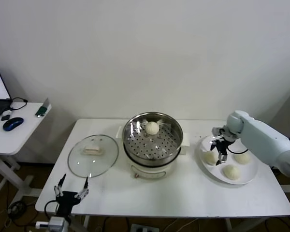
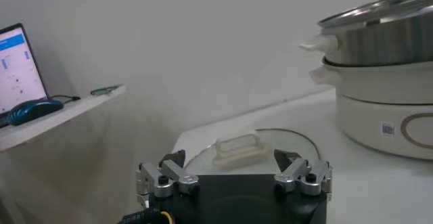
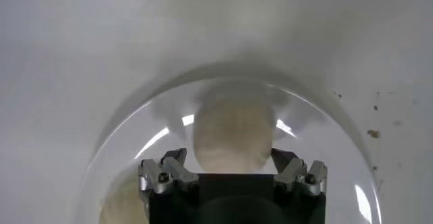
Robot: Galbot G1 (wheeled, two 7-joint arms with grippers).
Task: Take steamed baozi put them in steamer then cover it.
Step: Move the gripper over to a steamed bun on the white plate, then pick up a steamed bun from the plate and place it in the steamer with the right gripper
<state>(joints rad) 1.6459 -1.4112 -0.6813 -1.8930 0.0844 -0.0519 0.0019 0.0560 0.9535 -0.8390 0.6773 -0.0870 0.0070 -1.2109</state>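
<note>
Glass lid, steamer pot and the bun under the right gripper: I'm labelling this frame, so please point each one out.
glass lid (image 1: 79,162), head view, bare glass left of its handle.
steamer pot (image 1: 176,140), head view, steel side wall.
bun (image 3: 233,134), right wrist view, its top, between the open fingers.

The steamer (image 1: 152,143) sits mid-counter (image 1: 183,193) with one baozi (image 1: 152,127) in it toward the back, and the cover (image 1: 93,154) lies flat on the counter just to its left. Off to the right is the plate (image 1: 250,177) with three baozi (image 1: 231,171) on it — the right hand (image 1: 220,151) is down over the plate's left side, astride the bun (image 3: 233,135) there. The left hand (image 1: 72,187) hangs at the counter's front-left edge, in front of the cover — and a side table (image 1: 19,130) stands further left.
</note>
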